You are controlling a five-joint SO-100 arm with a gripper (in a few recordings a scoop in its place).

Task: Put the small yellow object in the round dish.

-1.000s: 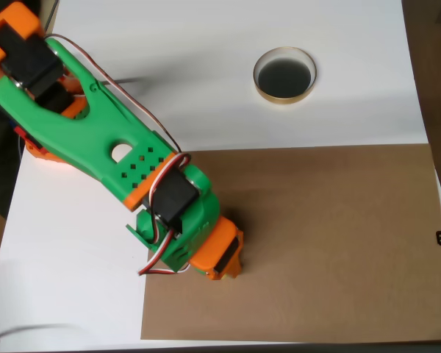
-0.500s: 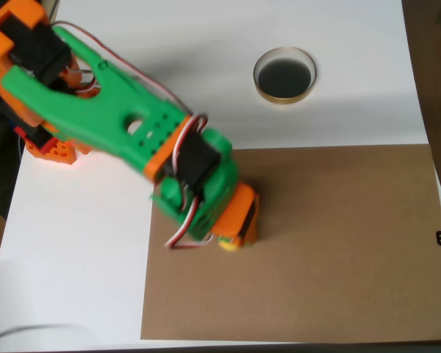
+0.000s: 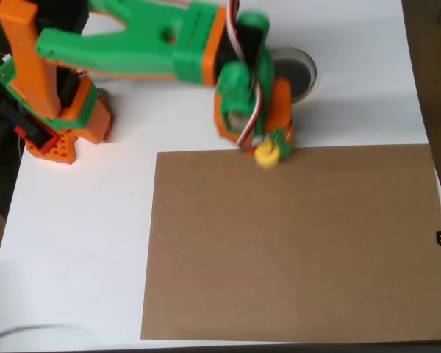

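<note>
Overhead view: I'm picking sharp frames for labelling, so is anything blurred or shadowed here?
In the overhead view, the gripper and yellow object are smeared by motion; the dish and brown board stay sharp; the arm casts soft shadows on the white table.

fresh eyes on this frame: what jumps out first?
The green and orange arm stretches across the top of the overhead view, its gripper shut on the yellow piece just at the top edge of the brown board. Right behind it, upper centre-right on the white table, sits the dish, tan rim and black inside, partly covered by the arm.
</note>
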